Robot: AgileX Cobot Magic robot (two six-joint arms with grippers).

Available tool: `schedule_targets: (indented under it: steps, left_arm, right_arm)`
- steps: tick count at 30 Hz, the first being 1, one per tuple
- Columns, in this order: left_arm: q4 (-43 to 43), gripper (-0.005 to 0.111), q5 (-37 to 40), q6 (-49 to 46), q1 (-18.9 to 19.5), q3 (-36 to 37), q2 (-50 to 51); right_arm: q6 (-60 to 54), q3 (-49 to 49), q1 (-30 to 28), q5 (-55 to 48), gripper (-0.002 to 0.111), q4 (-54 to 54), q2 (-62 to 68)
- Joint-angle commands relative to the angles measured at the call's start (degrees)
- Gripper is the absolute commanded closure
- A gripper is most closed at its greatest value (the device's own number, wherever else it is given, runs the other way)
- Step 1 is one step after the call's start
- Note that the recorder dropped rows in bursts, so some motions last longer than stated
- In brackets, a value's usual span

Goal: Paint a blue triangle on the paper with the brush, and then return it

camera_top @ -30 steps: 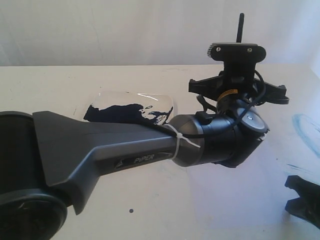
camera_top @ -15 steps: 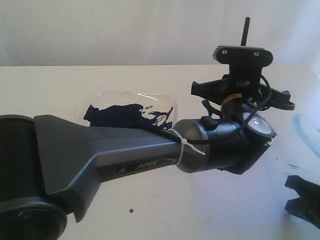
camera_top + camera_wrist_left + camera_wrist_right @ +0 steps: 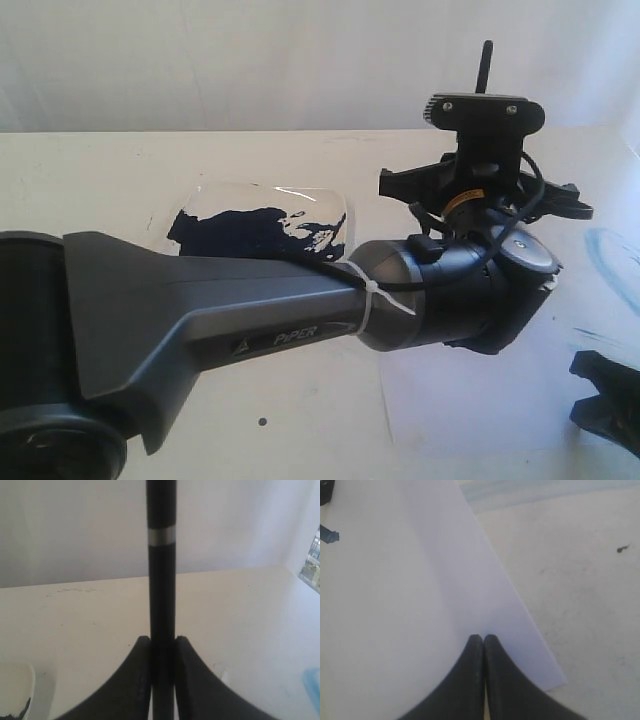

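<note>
My left gripper point(image 3: 162, 642) is shut on the black handle of the brush point(image 3: 161, 580), below its silver band. In the exterior view the handle's end point(image 3: 485, 62) sticks up above the left wrist camera, and the arm hides the bristle tip. The paper point(image 3: 420, 580) lies under my right gripper point(image 3: 483, 639), which is shut on nothing near the sheet's corner. That gripper shows at the lower right edge point(image 3: 605, 400) of the exterior view. The brush's blue-painted bristle tip shows over the paper at the edge of the right wrist view.
A glossy white dish point(image 3: 215, 190) smeared with dark navy paint sits left of the left wrist. Pale light-blue smears point(image 3: 610, 255) mark the tabletop at the right. The big left arm point(image 3: 250, 320) crosses the foreground. A white wall stands behind the table.
The left wrist and the brush have shifted a little lower in the exterior view. The right gripper has stayed put.
</note>
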State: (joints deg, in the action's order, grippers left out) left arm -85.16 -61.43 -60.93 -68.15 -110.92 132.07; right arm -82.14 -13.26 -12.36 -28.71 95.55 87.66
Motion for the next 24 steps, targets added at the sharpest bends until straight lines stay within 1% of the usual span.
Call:
schedule_targets:
  steps: [1,5,10,18,24]
  left_arm:
    - [-2.93,0.107,-0.97,-1.68,-1.20,0.22,-0.77]
    - [-4.60,0.107,-1.14,-2.67,-1.31,0.22,-0.77]
    - [-4.77,0.107,-3.82,-3.96,-2.11,0.22,-1.19]
    - [-5.73,0.107,-3.44,-5.22,-2.83,0.22,-2.52]
    - [-7.00,0.107,-4.98,-7.04,-3.62,0.22,-2.79]
  right_arm:
    - [-0.33,0.70,-0.22,5.22,0.108,-2.04,0.42]
    - [-0.33,0.70,-0.22,5.22,0.108,-2.04,0.42]
    - [-0.33,0.70,-0.22,5.10,0.108,-2.04,0.42]
    - [-0.33,0.70,-0.22,5.10,0.108,-2.04,0.42]
    - [-0.33,0.70,-0.22,5.10,0.108,-2.04,0.42]
